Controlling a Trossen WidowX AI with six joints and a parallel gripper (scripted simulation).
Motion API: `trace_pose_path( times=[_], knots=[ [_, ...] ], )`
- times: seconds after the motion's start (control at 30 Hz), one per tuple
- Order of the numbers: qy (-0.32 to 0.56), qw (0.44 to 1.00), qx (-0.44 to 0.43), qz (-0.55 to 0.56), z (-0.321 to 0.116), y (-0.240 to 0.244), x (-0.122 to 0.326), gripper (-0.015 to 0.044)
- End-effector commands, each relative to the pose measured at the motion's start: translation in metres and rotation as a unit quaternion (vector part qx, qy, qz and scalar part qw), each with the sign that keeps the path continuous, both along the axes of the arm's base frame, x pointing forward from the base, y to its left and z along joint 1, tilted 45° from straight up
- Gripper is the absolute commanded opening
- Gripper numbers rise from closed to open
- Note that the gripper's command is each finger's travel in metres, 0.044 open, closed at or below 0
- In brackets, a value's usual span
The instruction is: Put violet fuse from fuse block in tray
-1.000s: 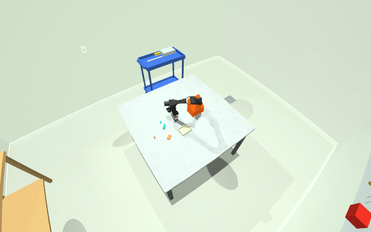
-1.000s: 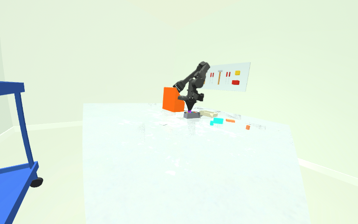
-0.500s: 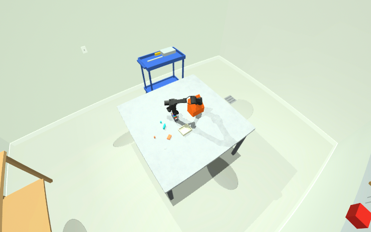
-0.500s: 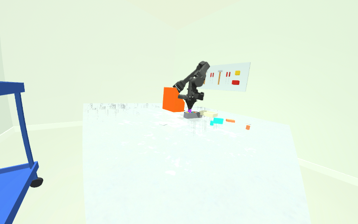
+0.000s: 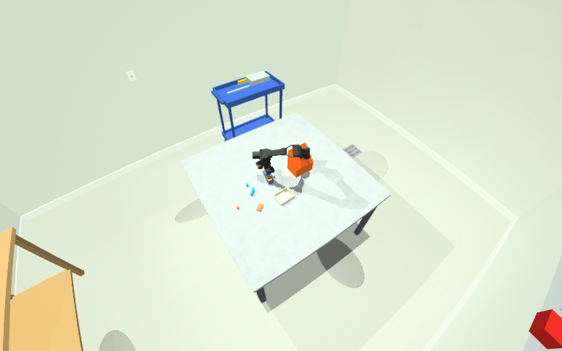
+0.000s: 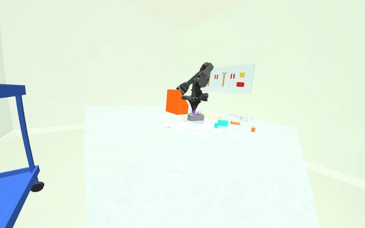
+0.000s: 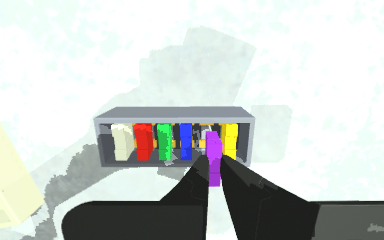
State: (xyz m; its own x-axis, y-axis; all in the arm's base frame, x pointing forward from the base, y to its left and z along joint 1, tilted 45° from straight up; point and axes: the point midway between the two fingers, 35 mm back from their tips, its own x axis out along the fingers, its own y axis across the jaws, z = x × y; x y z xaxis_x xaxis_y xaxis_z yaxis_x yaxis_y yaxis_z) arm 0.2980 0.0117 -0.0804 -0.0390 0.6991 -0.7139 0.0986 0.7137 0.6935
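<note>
My gripper point(image 6: 193, 109) point(image 7: 213, 161) is shut on the violet fuse point(image 6: 193, 112) point(image 7: 214, 172). The fuse is upright and raised above the grey fuse block point(image 5: 270, 180) point(image 6: 195, 118) point(image 7: 175, 112); I cannot tell exactly how far its prongs clear the block. In the wrist view the white fuse point(image 7: 121, 142), red fuse point(image 7: 143, 145), green fuse point(image 7: 164, 142), blue fuse point(image 7: 186, 142) and yellow fuse point(image 7: 230, 135) sit in the block. The yellow one is close beside the right finger. The cream tray point(image 5: 288, 201) point(image 6: 214, 116) point(image 7: 20, 200) stands apart from the block.
A cyan block point(image 5: 252, 191) point(image 6: 222, 123) and a small cyan piece point(image 5: 247, 185) point(image 6: 216, 125) lie near the fuse block. An orange block point(image 5: 260, 207) point(image 6: 235, 123) and a small orange piece point(image 5: 237, 207) point(image 6: 253, 129) lie farther off. The orange arm base point(image 5: 298, 163) point(image 6: 176, 102) stands behind.
</note>
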Motion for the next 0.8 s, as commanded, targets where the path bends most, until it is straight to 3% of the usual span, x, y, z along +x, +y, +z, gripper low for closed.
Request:
trace_pose_path(
  times=[0.0,0.77],
  knots=[
    [-0.004,1.000,-0.003,0.001,0.003,-0.002,0.001,0.0000],
    [-0.003,1.000,-0.003,0.001,0.020,-0.019,0.002,0.0000]
  ],
)
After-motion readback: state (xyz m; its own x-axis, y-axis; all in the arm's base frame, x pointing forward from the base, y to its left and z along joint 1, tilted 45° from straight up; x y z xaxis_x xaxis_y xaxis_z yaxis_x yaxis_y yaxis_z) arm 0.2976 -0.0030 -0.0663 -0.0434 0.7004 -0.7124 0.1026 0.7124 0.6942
